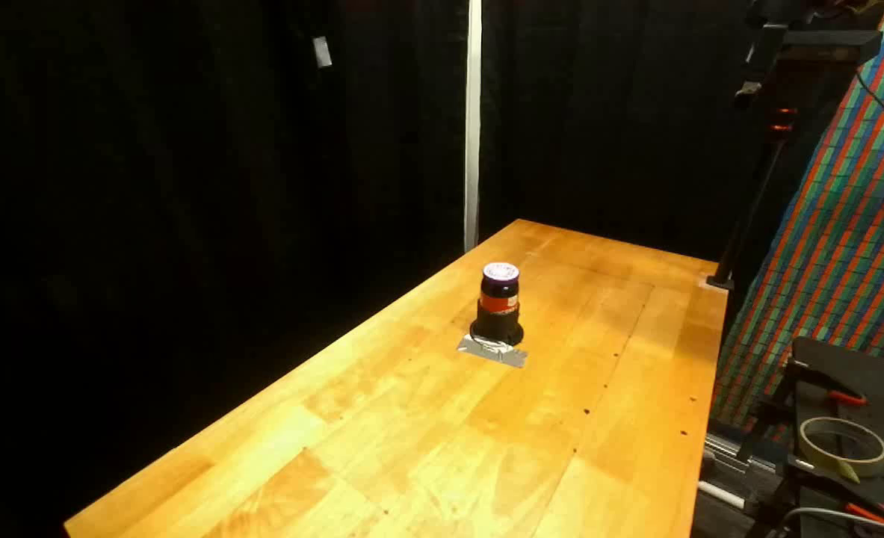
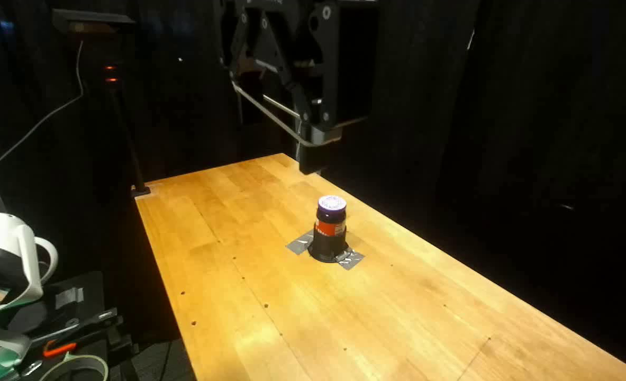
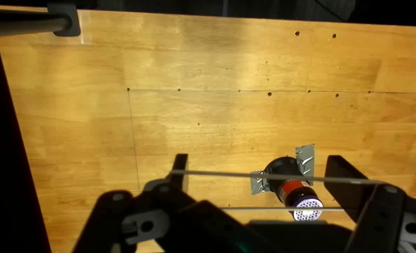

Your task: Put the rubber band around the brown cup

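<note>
Gripper (image 3: 258, 165) fingers spread, rubber band (image 3: 229, 174) stretched between them; we see brown cup (image 2: 330, 228) upright on table (image 2: 249, 222) (grey tape strips (image 2: 352, 259) flanking its base), dark post (image 3: 25, 25) at corner, tape roll (image 1: 865, 467) beside table.

Black angular jaws, pale round screws (image 2: 326, 11), dim boxy housing (image 2: 352, 63), probably black.

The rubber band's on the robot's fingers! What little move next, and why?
Probably nudge the gripper to centre the rubber band over the brown cup before lowering: in the wrist view, one strand crosses its lid instead of clearing it.
</note>
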Available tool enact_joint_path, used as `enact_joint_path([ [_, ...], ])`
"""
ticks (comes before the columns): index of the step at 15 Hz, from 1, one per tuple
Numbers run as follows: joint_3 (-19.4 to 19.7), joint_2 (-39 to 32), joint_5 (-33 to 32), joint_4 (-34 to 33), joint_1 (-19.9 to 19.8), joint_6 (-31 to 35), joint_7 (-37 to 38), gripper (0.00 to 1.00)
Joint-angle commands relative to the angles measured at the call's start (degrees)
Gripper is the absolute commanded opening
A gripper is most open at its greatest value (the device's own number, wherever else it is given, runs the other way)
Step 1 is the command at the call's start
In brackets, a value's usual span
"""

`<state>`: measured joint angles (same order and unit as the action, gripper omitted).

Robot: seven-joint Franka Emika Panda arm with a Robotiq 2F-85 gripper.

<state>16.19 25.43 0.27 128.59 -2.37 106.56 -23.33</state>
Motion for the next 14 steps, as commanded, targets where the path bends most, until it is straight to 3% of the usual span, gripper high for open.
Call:
enact_joint_path([
  [1,-0.9,-0.2,0.5,-0.3,-1.1,-0.1,-0.4,1.0],
  [12,-0.9,0.0,0.5,-0.7,-1.1,-0.1,-0.4,1.0],
  [14,-3.3,-0.9,-1.8,-1.7,-0.6,0.8,1.2,1.0],
])
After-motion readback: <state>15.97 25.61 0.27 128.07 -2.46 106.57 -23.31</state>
